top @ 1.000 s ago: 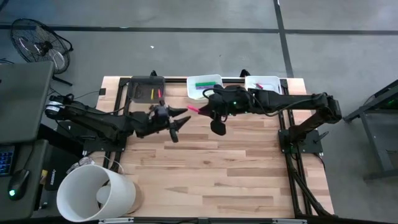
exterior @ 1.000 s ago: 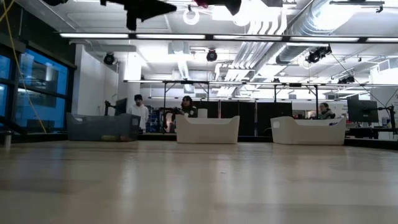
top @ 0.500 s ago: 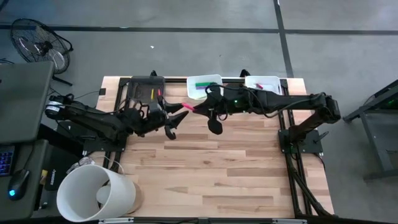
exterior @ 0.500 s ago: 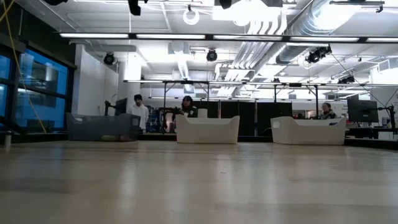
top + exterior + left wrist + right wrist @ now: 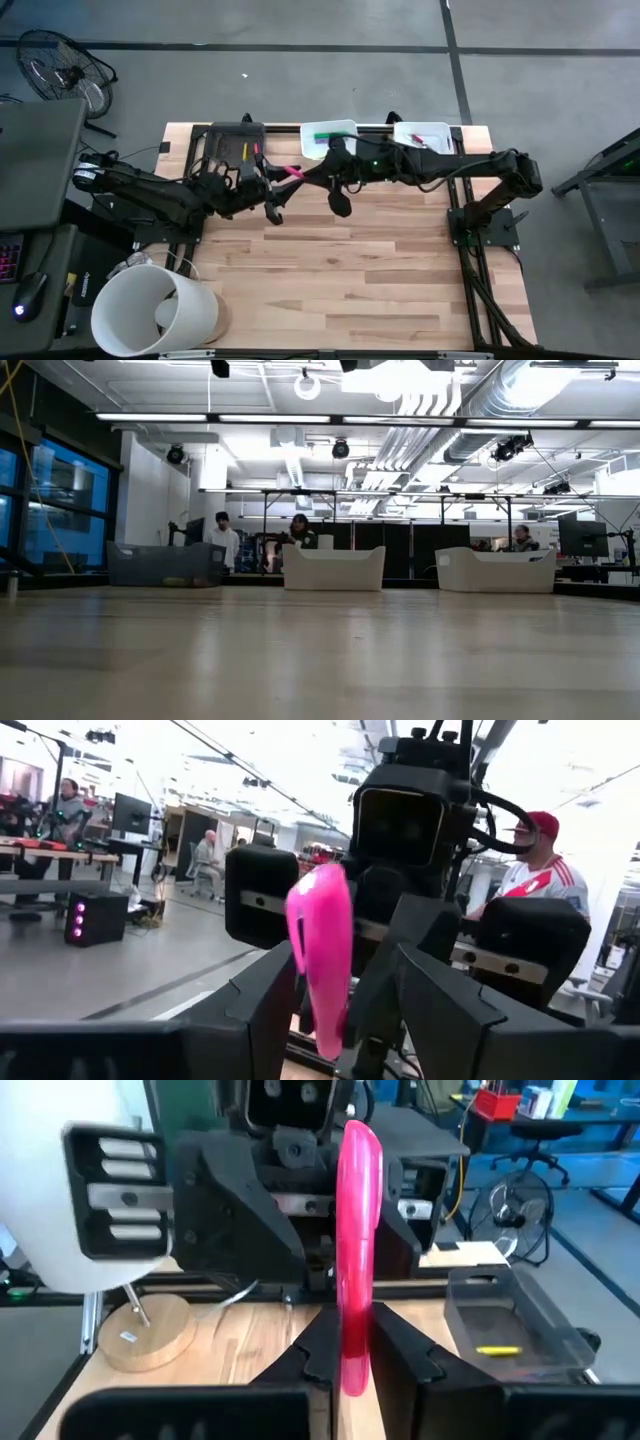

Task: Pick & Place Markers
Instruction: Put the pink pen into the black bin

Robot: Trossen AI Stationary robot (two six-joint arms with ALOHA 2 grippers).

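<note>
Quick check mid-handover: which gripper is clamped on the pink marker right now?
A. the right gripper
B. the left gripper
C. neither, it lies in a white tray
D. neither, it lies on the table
A. The right gripper is shut on the pink marker, while the left gripper stands open around its far end without closing.
</note>
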